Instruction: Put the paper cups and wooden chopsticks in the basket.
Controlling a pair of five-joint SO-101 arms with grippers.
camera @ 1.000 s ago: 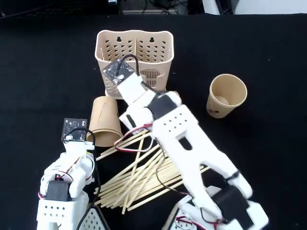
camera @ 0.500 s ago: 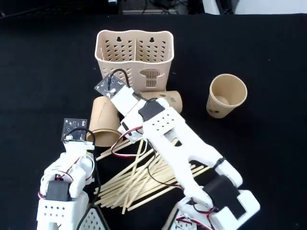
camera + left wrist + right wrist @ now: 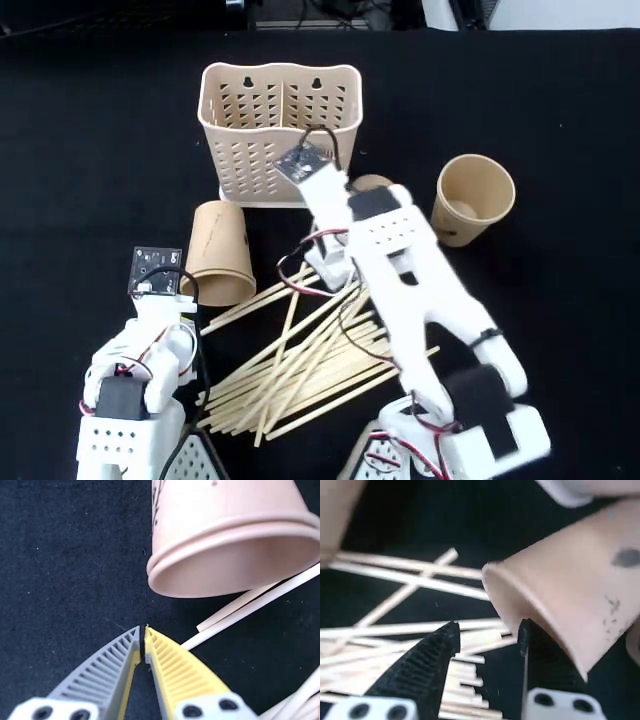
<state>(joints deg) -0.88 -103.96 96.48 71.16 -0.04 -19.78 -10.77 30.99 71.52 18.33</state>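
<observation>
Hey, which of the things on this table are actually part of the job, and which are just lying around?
For the job:
basket
upright paper cup
tipped paper cup, left of the pile
third cup, on its side at the right gripper
wooden chopsticks, a loose pile

Not part of it:
black table
cables beyond its far edge

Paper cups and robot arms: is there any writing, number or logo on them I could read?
Nothing here reads clearly.
Lying cup: dark print on its side, cut off and blurred, unreadable.
Second cup: a dark smudge, no letters.
Small boards on the arms: marks too small to read.
Basket: no print.
</observation>
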